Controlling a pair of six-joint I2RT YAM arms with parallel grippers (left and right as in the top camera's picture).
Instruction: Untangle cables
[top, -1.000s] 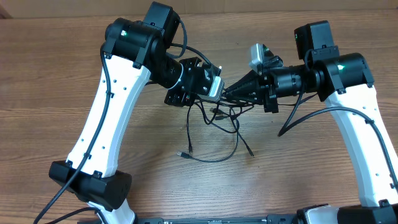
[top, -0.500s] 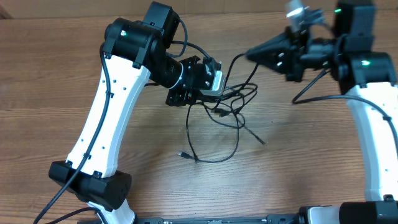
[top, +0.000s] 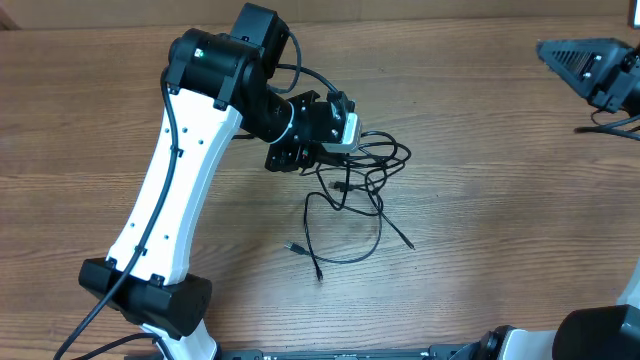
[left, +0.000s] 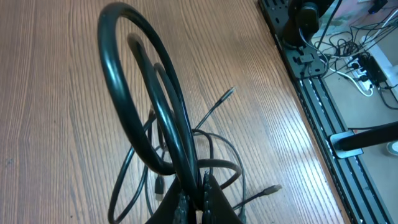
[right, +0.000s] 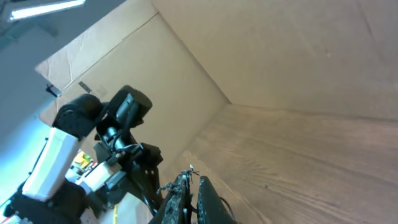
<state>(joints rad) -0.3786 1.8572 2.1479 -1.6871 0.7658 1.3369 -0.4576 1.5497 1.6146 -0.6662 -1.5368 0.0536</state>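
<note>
The wooden counter (top: 480, 230) is bare beneath one hanging tangle. The left arm (top: 175, 190) reaches across it and bends down, and the left hand (top: 352, 142) sits well above the counter, right at the knot. The right hand (top: 548, 48) hangs well apart from everything, high over the far corner. Its fingers are clenched, and no cord reaches it. A speck at its tips in the right wrist view is too small to name.

The left hand is clamped on the cables (top: 372, 168), pinching a strand where several loops cross. In the left wrist view one loop (left: 134, 74) arcs up directly ahead of the fingertips. The rest of the bundle hangs in the air just beyond and beneath the hand. I read that grip as an anchor. With the knot pinned at one point, a strand drawn away by the other hand would slide out rather than drag the whole bundle along.

Three free ends trail away from the left hand: one plug (top: 292, 245) almost straight below it, a second plug (top: 319, 274) a little further out, and a third plug (top: 410, 244) off toward the right hand's side. They hang apart from one another and clear of the crossings, so they look like the easiest strands to take next. The dense crossing sits right at the left fingertips, so the untangling looks far from done.
</note>
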